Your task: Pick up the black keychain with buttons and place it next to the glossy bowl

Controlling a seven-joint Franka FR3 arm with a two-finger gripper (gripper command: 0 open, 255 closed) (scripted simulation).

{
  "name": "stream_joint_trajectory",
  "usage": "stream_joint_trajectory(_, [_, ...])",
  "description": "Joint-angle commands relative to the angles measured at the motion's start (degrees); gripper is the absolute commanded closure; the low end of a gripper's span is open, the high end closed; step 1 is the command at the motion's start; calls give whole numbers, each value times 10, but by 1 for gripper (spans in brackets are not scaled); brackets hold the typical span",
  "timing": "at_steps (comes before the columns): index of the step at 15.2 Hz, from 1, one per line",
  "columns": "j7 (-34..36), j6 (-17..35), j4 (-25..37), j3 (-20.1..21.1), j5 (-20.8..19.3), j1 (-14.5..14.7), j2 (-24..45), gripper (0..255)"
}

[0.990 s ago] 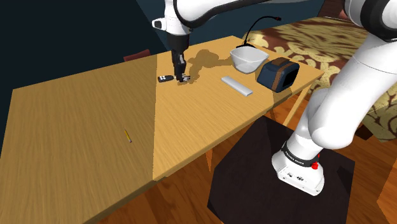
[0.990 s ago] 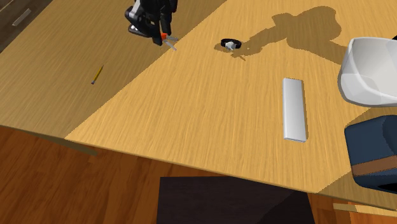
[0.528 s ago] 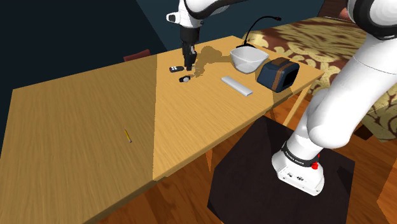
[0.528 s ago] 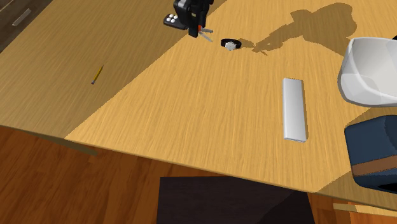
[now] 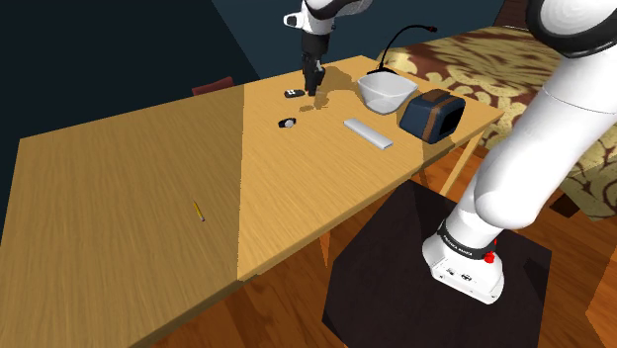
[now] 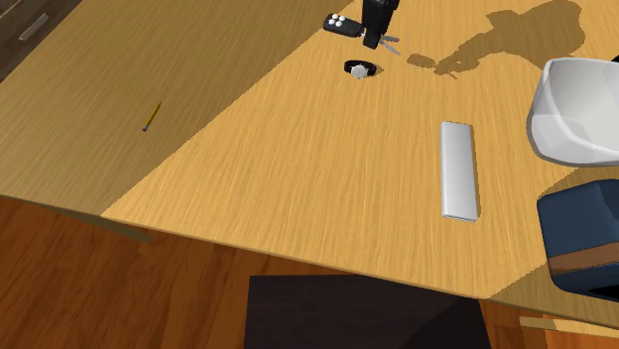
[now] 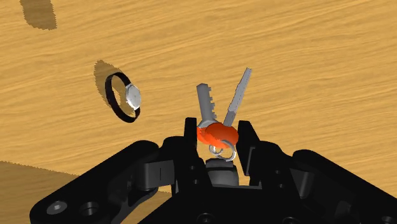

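The black jaws pinch the black button keychain at its orange ring piece. Its two silver keys poke out past the tips in the wrist view, and the fob hangs off to one side. Over the last second the arm has kept it lifted off the light wooden bench. It has carried it past the small black-strapped wristwatch, which lies where it was, toward the shoulder view's far right. The keychain now hangs clear above the bench, beyond the watch and still apart from the glossy white bowl. So the pick looks done and the carry is under way. What seems left is to close on the bowl's open left side, away from the flat grey bar and dark blue case, then lower and let go
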Motion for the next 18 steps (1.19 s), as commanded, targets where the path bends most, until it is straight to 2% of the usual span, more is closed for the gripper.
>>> stream_joint_trajectory(1, [-28,-6,13,-14,2,-13,8,255])
stream_joint_trajectory(8, [-122,-26,86,-58,17,-60,67,255])
stream_joint_trajectory(15, [-210,-61,197,-92,44,-115,152,255])
stream_joint_trajectory(18, [-212,-38,174,-91,44,-115,152,255])
